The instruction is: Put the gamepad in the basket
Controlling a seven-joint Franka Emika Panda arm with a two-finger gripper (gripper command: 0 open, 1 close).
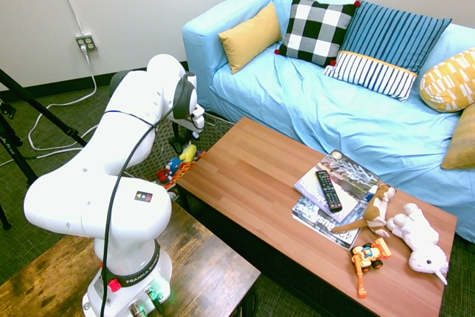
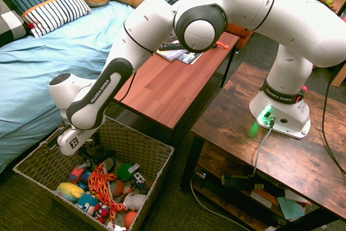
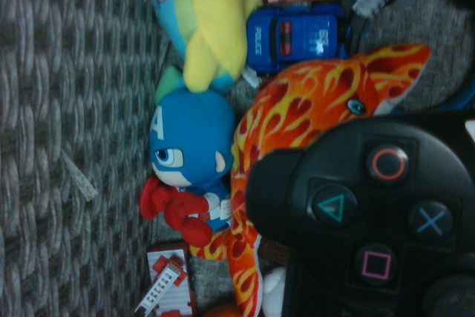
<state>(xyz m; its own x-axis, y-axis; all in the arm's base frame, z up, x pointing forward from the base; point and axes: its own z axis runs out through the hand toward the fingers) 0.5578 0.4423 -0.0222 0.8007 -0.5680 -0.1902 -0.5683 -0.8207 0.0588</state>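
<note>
My gripper [image 2: 89,152] hangs low inside the basket [image 2: 141,145], just above the heap of toys, and it has the gamepad [image 3: 371,213] clamped between its fingers; the wrist view shows the pad's face buttons up close. How wide the jaws stand I cannot tell. Under the gamepad lie a flame-patterned orange plush [image 3: 297,131], a blue hero doll [image 3: 185,161], a blue police car [image 3: 300,35] and a yellow plush [image 3: 208,12]. Behind me, the remote [image 1: 329,190] rests on magazines [image 1: 338,191] on the coffee table [image 1: 252,176].
</note>
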